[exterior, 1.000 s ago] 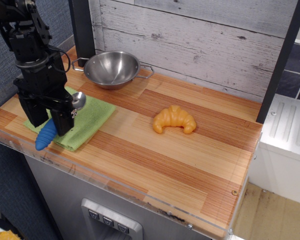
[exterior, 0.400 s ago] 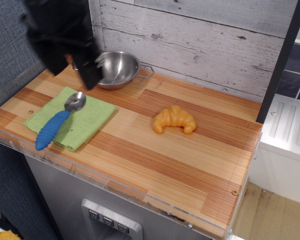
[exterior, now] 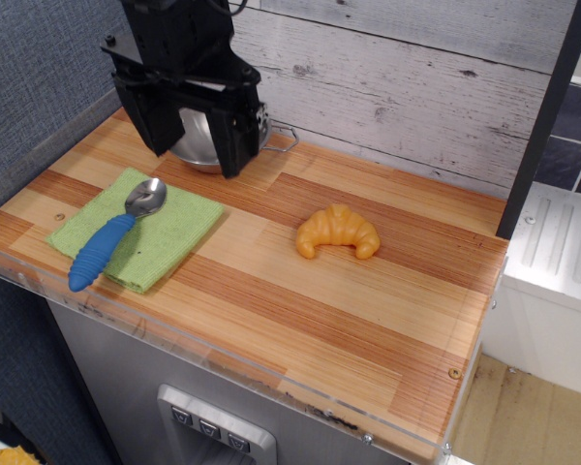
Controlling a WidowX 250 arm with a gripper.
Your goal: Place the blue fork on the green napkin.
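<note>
Your blue fork (exterior: 108, 240) lies diagonally on the green napkin (exterior: 170, 230), its handle tip overhanging the cloth's edge at 7 o'clock, near the counter lip. The gripper (exterior: 192, 121) hangs over the steel bowl (exterior: 201, 147) at 1 o'clock, fingers spread, empty. Any careless sweep low could nudge the handle off the counter.

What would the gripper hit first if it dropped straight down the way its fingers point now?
Most likely the steel bowl, which sits behind and below the open gripper. Depth is unclear from this one view, so it could instead land on the bare wooden counter just in front.
</note>
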